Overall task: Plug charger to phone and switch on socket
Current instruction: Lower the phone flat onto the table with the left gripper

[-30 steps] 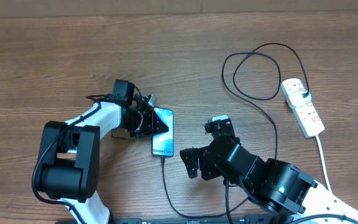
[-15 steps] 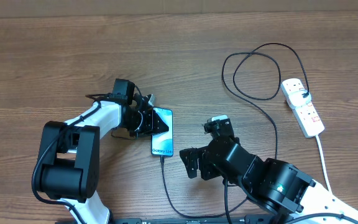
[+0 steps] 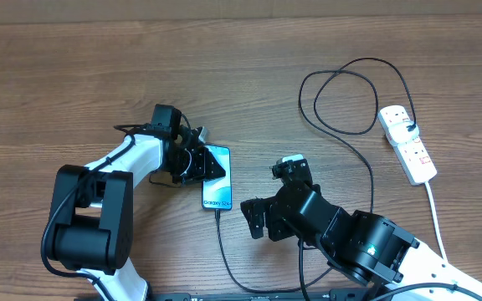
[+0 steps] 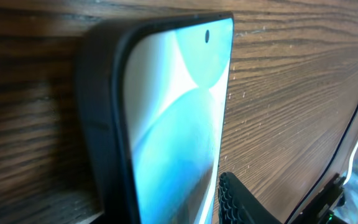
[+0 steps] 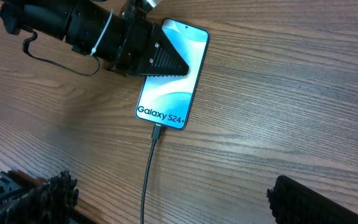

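Phone (image 3: 218, 177) lies flat on the table (image 3: 74, 75), left of centre, screen up. At its left, the left gripper (image 3: 201, 165) reaches over the phone's upper half, 1 finger (image 5: 163, 62) above the screen; whether it clamps the phone cannot be told. Charger (image 3: 224, 251) tip sits in the phone's lower short edge, by the "Galaxy S24+" text. Its cable runs toward the near edge, then loops up to the right. Right gripper (image 3: 271, 196) is just right of the phone, fingers wide apart, holding nothing. Socket (image 3: 407, 142) lies far right with 1 black plug in it.
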Controlling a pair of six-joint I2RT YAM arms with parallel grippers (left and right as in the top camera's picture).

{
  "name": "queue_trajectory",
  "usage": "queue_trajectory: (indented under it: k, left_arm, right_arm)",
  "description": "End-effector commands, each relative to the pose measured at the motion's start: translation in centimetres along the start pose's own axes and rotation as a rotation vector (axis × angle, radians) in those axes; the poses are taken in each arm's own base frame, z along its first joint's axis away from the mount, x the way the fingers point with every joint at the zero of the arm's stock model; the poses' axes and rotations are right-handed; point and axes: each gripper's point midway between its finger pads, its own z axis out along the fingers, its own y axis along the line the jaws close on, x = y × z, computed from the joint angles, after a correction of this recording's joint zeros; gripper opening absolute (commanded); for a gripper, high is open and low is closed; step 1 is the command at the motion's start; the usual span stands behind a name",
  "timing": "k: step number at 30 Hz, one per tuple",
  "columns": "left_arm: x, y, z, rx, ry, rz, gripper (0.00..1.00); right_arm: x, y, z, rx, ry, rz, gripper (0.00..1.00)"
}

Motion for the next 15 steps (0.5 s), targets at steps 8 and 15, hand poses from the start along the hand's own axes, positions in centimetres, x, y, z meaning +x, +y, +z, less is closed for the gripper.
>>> queue_trajectory:
  k: [8,15]
  left_arm:
    - [1.2,0.7,1.3,-0.081,0.043,0.128,0.34]
    - [1.0,2.1,1.1,-0.168,0.031,0.081,0.34]
  right_arm:
    - [-0.6,0.1,-0.2,0.004,-0.023,0.008,1.0]
    - [-0.6,0.1,-0.2,0.004,-0.023,0.008,1.0]
